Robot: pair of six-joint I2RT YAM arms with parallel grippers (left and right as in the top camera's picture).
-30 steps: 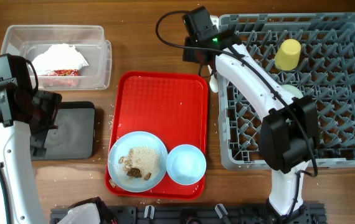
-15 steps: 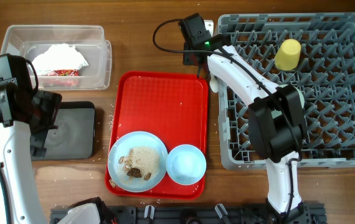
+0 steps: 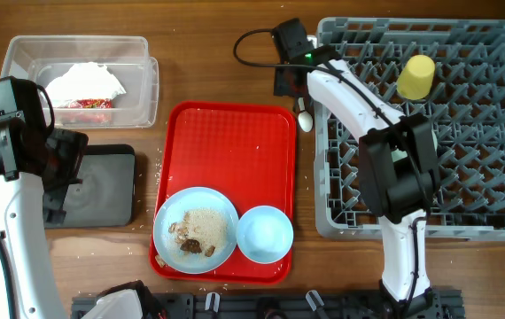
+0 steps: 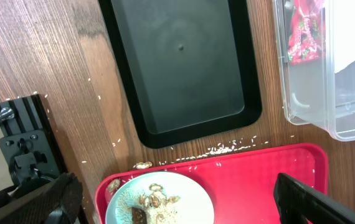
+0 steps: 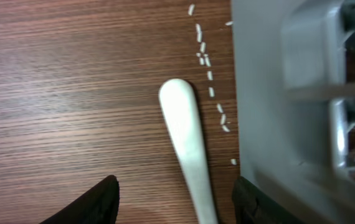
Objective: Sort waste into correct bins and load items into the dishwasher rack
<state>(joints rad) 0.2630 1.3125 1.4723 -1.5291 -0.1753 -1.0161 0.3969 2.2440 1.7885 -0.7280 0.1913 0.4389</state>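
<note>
Hovered with right claw (image 5: 176,205) part open, white plastic spoon (image 5: 184,124) lying flat on the tabletop (image 5: 71,93) between its fingers, touching neither. Grey dishwasher rack (image 5: 271,93) wall just beside that claw, rice grains (image 5: 210,74) scattered ahead. Kept left claw (image 4: 177,202) wide and empty; black tray (image 4: 184,62) ahead of it, clear tub (image 4: 314,93) with red wrappers (image 4: 305,37) ahead and to one side

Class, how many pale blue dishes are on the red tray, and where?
2. The plate, holding food scraps, lies at the red tray's front edge; the empty bowl sits beside it, nearer the rack. None seems hidden.
</note>
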